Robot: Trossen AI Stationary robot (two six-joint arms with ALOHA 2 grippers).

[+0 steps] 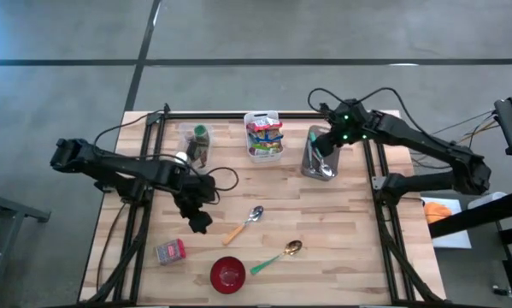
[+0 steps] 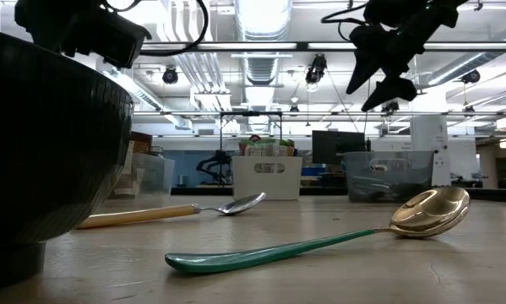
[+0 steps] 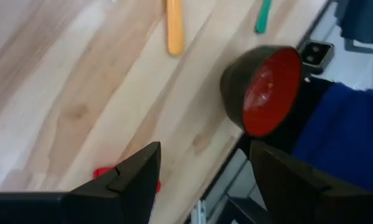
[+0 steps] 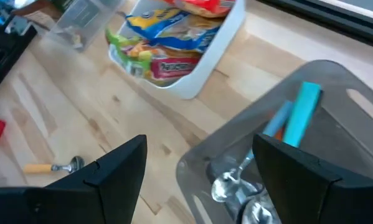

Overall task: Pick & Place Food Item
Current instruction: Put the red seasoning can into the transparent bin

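A small clear container with a red lid lies on its side on the wooden table near its front left; a red corner of it (image 3: 104, 172) shows beside one finger in the left wrist view. My left gripper (image 1: 197, 224) hangs open above the table just right of and beyond the container, holding nothing (image 3: 202, 180). A white basket (image 1: 264, 135) of colourful food packets (image 4: 158, 43) stands at the far middle. My right gripper (image 1: 322, 154) hovers open over a grey bin (image 1: 318, 164) of utensils (image 4: 202, 177).
A red-lined dark bowl (image 1: 228, 274) sits at the front edge, close to my left gripper (image 3: 267, 90). A spoon with an orange handle (image 1: 243, 225) and a gold spoon with a green handle (image 1: 277, 255) lie mid-table. A clear bin with a jar (image 1: 194, 145) stands far left.
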